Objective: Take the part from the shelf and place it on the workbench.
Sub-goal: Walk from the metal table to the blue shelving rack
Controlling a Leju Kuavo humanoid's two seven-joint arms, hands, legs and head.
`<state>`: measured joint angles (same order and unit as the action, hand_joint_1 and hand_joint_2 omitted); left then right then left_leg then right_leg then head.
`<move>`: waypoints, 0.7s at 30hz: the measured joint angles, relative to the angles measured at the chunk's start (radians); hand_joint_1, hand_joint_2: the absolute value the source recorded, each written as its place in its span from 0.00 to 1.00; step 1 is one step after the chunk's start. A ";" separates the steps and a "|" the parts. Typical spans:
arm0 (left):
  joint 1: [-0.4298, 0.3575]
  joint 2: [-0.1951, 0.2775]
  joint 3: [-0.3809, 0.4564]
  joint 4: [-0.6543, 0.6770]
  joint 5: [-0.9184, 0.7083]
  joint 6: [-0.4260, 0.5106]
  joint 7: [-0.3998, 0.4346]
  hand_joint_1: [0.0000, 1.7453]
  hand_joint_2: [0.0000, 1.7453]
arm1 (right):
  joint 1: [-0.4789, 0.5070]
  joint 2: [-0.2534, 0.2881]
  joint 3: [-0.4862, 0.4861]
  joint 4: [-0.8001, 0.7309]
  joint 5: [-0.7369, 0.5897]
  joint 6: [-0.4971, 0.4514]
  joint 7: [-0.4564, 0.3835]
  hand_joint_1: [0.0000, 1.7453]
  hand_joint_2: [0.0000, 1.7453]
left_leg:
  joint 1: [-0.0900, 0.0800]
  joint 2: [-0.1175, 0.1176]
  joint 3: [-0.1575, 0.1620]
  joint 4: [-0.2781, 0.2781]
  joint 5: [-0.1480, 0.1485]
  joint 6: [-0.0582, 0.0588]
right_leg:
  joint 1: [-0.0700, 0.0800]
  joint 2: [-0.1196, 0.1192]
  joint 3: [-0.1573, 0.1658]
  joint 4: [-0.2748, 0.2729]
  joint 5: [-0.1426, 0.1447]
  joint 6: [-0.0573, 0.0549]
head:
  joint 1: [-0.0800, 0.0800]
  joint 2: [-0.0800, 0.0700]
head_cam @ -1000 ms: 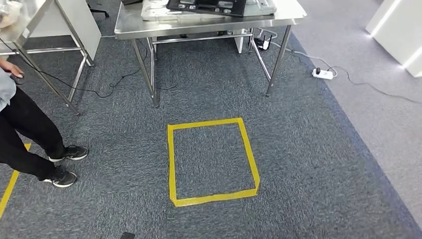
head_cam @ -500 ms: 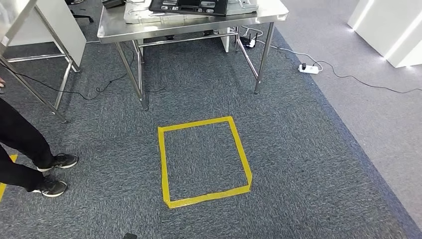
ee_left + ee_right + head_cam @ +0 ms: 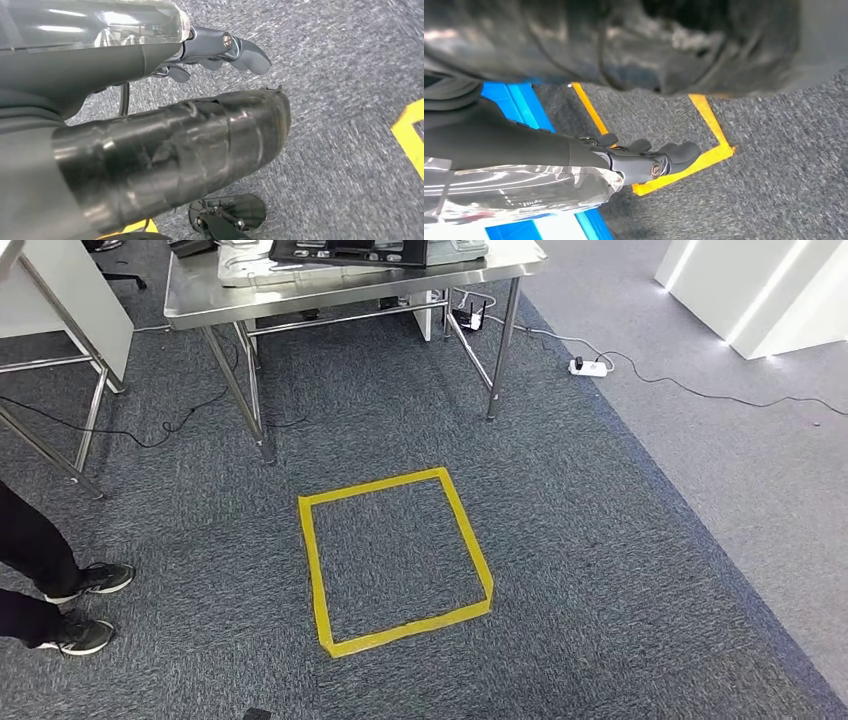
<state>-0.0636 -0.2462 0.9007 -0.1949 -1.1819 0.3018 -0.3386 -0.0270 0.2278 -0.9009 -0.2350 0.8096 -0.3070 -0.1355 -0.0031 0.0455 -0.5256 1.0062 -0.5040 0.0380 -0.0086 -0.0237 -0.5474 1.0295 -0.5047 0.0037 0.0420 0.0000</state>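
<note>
**Now both hands hang over the carpet**

Down on the left stand a person's shoes (image 3: 85,580). Next comes the yellow tape square (image 3: 395,560), below the steel workbench (image 3: 340,285). Left hand (image 3: 220,50) and right hand (image 3: 649,157) hold nothing, fingers loosely apart. The part cannot be told.

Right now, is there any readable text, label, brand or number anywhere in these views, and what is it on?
None can be read.
The dark trays on the steel table: no lettering can be made out at this size.
The power strip on the floor: no legible marking.
The yellow tape square on the carpet: plain tape, no writing.
The left robot hand and right robot hand: no printed label visible.
</note>
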 joint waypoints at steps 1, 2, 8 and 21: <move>0.000 0.000 0.000 0.000 0.000 0.000 0.000 0.00 0.00 | 0.000 0.000 0.001 0.000 0.002 0.000 -0.004 0.00 0.00 | -0.001 0.003 0.000 0.001 0.000 -0.004 | 0.003 0.000 0.001 -0.008 -0.002 -0.002 | 0.000 0.000; -0.001 -0.001 0.000 0.000 0.000 -0.001 0.000 0.00 0.00 | 0.000 0.000 0.002 0.000 0.003 0.001 -0.008 0.00 0.00 | -0.001 0.006 0.001 0.000 0.000 -0.008 | 0.004 0.005 0.000 -0.011 0.002 -0.004 | 0.000 0.000; 0.001 -0.002 0.000 0.000 -0.001 -0.002 0.000 0.00 0.00 | -0.001 0.000 0.005 0.000 0.007 0.004 -0.026 0.00 0.00 | 0.011 -0.034 -0.088 0.214 -0.132 -0.040 | -0.008 0.026 -0.005 -0.026 0.019 -0.027 | -0.001 0.000; 0.002 -0.008 0.001 0.000 -0.012 0.006 0.006 0.00 0.00 | 0.006 -0.001 0.005 0.002 0.000 0.021 -0.025 0.00 0.00 | 0.021 -0.048 0.011 -0.002 -0.007 -0.003 | -0.013 0.052 -0.059 0.064 -0.023 0.024 | -0.001 0.000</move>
<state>-0.0619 -0.2542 0.9014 -0.1949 -1.1943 0.3078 -0.3322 -0.0213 0.2267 -0.8961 -0.2328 0.8101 -0.2857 -0.1607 0.0174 -0.0024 -0.5148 1.0045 -0.5106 0.0351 -0.0217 0.0279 -0.6060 1.0936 -0.5278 0.0275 0.0414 -0.0002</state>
